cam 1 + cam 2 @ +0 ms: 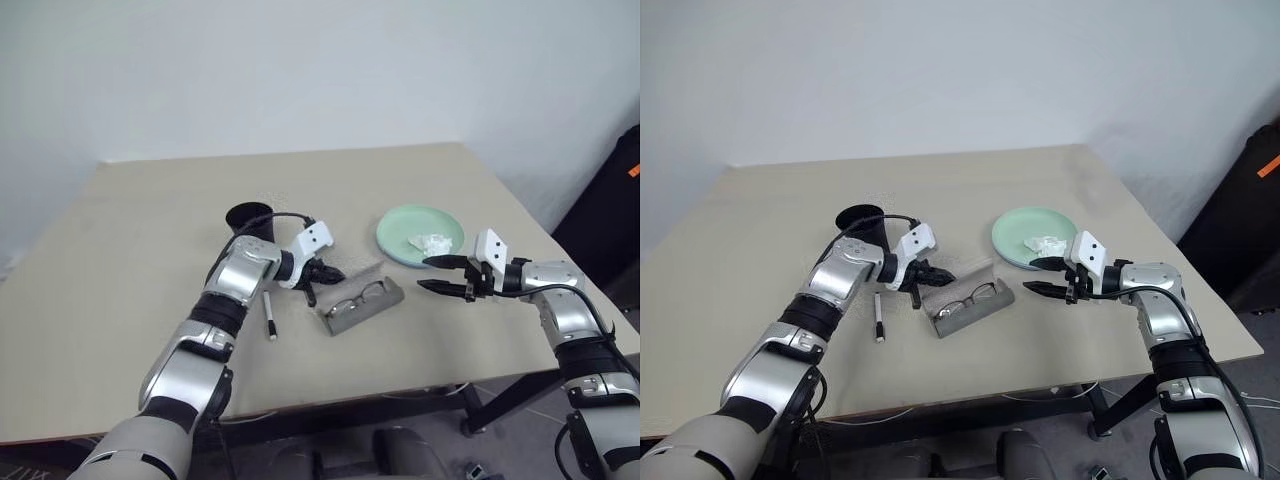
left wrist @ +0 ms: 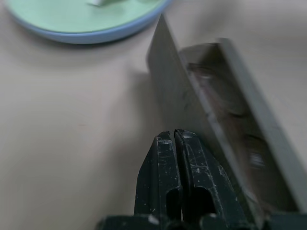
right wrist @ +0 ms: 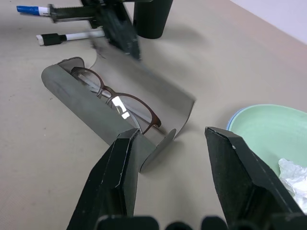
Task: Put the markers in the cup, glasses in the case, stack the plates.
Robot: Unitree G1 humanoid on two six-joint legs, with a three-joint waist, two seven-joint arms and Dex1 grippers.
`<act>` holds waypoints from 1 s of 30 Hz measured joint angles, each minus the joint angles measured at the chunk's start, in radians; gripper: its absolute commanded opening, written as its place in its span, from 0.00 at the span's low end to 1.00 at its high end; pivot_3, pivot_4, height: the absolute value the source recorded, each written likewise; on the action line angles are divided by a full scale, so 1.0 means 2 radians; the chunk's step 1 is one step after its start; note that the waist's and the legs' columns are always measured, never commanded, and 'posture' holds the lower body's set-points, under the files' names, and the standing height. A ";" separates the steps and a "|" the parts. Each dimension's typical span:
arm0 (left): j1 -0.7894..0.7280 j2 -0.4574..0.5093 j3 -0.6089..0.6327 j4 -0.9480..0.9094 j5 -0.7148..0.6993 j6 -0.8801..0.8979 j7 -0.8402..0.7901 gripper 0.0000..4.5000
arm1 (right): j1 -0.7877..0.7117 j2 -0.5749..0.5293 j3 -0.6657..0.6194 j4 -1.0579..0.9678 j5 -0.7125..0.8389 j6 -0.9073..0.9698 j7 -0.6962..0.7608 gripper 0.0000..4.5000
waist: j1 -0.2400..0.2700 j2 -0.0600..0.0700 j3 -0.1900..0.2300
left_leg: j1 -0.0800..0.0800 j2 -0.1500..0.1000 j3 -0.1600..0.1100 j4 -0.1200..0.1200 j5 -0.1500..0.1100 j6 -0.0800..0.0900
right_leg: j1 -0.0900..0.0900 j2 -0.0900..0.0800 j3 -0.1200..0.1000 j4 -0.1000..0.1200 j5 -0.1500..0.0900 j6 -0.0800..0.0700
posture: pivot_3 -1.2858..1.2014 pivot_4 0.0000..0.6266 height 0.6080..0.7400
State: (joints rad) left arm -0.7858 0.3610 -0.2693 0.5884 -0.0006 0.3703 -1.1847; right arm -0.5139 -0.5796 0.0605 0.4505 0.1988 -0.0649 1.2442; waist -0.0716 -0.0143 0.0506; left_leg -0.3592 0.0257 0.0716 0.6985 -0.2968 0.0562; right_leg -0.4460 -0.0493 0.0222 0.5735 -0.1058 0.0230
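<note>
Two grippers: over the worktop [image 1: 120, 330], either side of the case [image 1: 362, 308].
Left gripper [image 1: 326, 276]: jaws pressed fully together, empty, at the case's left end.
Right gripper [image 1: 440, 274]: jaws well apart, holding nothing, right of the case, near the plates.
Glasses [image 3: 120, 102]: lying inside the open case.
Markers: one [image 1: 269, 316] flat on the worktop left of the case; a blue-capped one [image 3: 32, 9] beyond it.
Cup [image 1: 250, 220]: upright, far-left of the case.
Plates [image 1: 400, 228]: mint green on light blue, right and far, white tissue [image 1: 432, 242] on top.
</note>
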 measured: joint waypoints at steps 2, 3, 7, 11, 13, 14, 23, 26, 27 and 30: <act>0.009 0.005 0.000 -0.026 -0.007 0.010 -0.013 0.00 | 0.000 0.000 0.000 0.000 0.001 0.000 0.000 0.52 | 0.000 0.000 0.000 | 0.000 0.000 0.000 0.000 0.000 0.000 | 0.000 0.000 0.000 0.000 0.000 0.000 | 0.52 0.00 1.00; 0.013 0.008 0.000 -0.036 -0.009 0.013 -0.017 0.00 | 0.000 0.000 0.000 0.000 0.001 0.000 0.000 0.52 | 0.000 0.000 0.000 | 0.000 0.000 0.000 0.000 0.000 0.000 | 0.000 0.000 0.000 0.000 0.000 0.000 | 0.52 0.00 1.00; 0.032 0.019 -0.006 -0.086 -0.022 0.025 -0.040 0.00 | 0.000 0.001 0.000 0.000 0.002 0.000 -0.001 0.52 | 0.000 0.000 0.000 | 0.000 0.000 0.000 0.000 0.000 0.000 | 0.000 0.000 0.000 0.000 0.000 0.000 | 0.52 0.00 1.00; 0.056 0.035 -0.035 -0.117 -0.014 0.020 -0.049 0.00 | 0.000 0.003 0.000 0.000 0.002 0.000 -0.003 0.52 | 0.000 0.000 0.000 | 0.000 0.000 0.000 0.000 0.000 0.000 | 0.000 0.000 0.000 0.000 0.000 0.000 | 0.52 0.00 1.00; 0.062 0.038 -0.041 -0.125 -0.009 0.015 -0.047 0.00 | 0.000 0.003 0.000 0.000 0.002 0.000 -0.004 0.52 | 0.000 0.000 0.000 | 0.000 0.000 0.000 0.000 0.000 0.000 | 0.000 0.000 0.000 0.000 0.000 0.000 | 0.52 0.00 1.00; 0.064 0.041 -0.046 -0.134 -0.005 0.013 -0.044 0.00 | 0.000 0.003 0.000 0.000 0.002 -0.001 -0.004 0.52 | 0.000 0.000 0.000 | 0.000 0.000 0.000 0.000 0.000 0.000 | 0.000 0.000 0.000 0.000 0.000 0.000 | 0.52 0.00 1.00; 0.077 0.041 -0.038 -0.157 -0.009 0.033 0.003 0.00 | -0.001 0.009 0.000 0.002 0.002 -0.002 -0.004 0.52 | 0.000 0.000 0.000 | 0.001 0.000 0.000 0.000 0.000 0.001 | 0.000 0.000 0.001 0.000 0.000 0.000 | 0.52 0.00 1.00; 0.078 0.018 0.003 -0.158 -0.010 0.049 0.076 0.00 | -0.004 0.014 0.001 0.004 0.002 -0.003 -0.004 0.52 | 0.000 0.000 0.000 | 0.001 0.000 0.000 0.000 0.000 0.001 | 0.000 0.000 0.002 0.000 0.000 0.000 | 0.52 0.00 1.00; 0.079 0.006 0.022 -0.164 -0.010 0.061 0.111 0.00 | -0.006 0.018 0.001 0.005 0.002 -0.004 -0.004 0.52 | 0.000 0.000 0.000 | 0.001 0.000 0.000 0.000 0.000 0.001 | 0.000 0.000 0.002 0.000 0.000 0.000 | 0.52 0.00 1.00; 0.096 -0.018 0.070 -0.214 -0.011 0.102 0.197 0.00 | -0.014 0.025 0.002 0.010 0.002 -0.006 -0.004 0.52 | 0.000 0.000 0.000 | 0.001 0.000 0.000 0.000 0.000 0.001 | 0.000 0.000 0.002 0.001 0.000 0.000 | 0.52 0.00 1.00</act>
State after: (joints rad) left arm -0.5936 0.3256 -0.1292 0.1611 -0.0219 0.5734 -0.7915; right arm -0.5418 -0.5293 0.0639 0.4699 0.2023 -0.0778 1.2363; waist -0.0718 -0.0140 0.0503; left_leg -0.3576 0.0264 0.0708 0.6991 -0.2961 0.0577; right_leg -0.4459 -0.0493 0.0254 0.5745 -0.1054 0.0235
